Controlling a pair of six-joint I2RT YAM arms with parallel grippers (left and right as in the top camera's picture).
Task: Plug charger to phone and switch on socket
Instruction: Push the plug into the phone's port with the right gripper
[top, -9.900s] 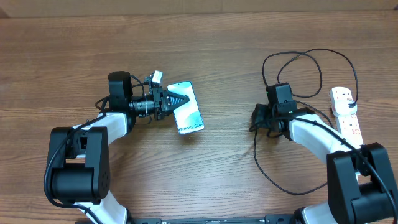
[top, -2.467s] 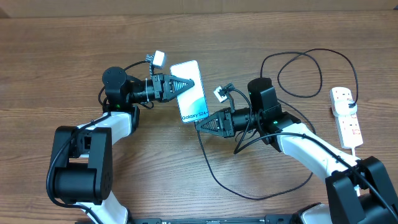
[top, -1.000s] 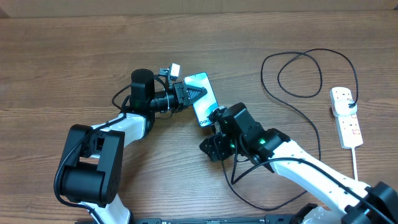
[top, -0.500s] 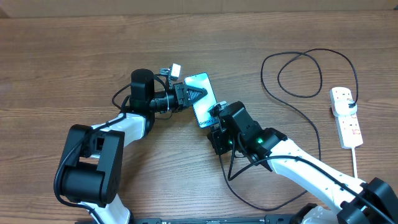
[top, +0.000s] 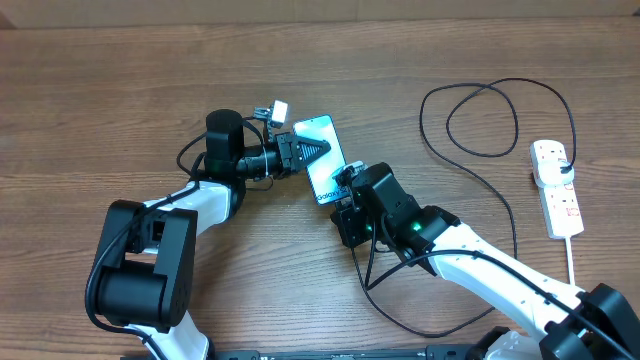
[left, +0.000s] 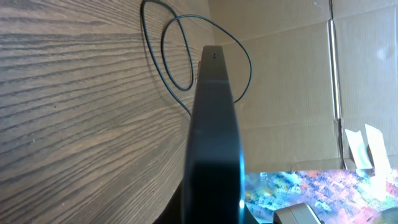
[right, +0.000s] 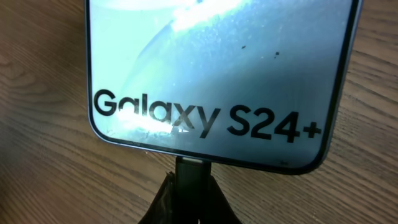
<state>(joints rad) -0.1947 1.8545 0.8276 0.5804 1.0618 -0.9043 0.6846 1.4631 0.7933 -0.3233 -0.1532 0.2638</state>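
Note:
The phone (top: 322, 163) has a cyan screen and is held tilted off the table, with my left gripper (top: 300, 152) shut on its long left edge. The left wrist view shows the phone (left: 214, 137) edge-on as a dark slab. In the right wrist view the phone (right: 217, 62) fills the top, reading "Galaxy S24+". The charger's small black plug (right: 191, 177) touches the middle of the phone's bottom edge, and my right gripper (right: 191, 190) is shut on it. From my right gripper (top: 343, 192) the black charger cable (top: 480, 120) loops off to the right. The white socket (top: 556, 188) lies at the far right.
A cardboard wall (left: 292, 81) stands behind the wooden table (top: 100, 100). Slack charger cable (top: 400, 320) curls on the table under my right arm. The socket's white cord (top: 574, 265) runs toward the front edge.
My right gripper's jaws have closed on the charger plug, and the arm has moved up and across to the phone's bottom edge. The left arm has moved a little toward the middle, still holding the phone.

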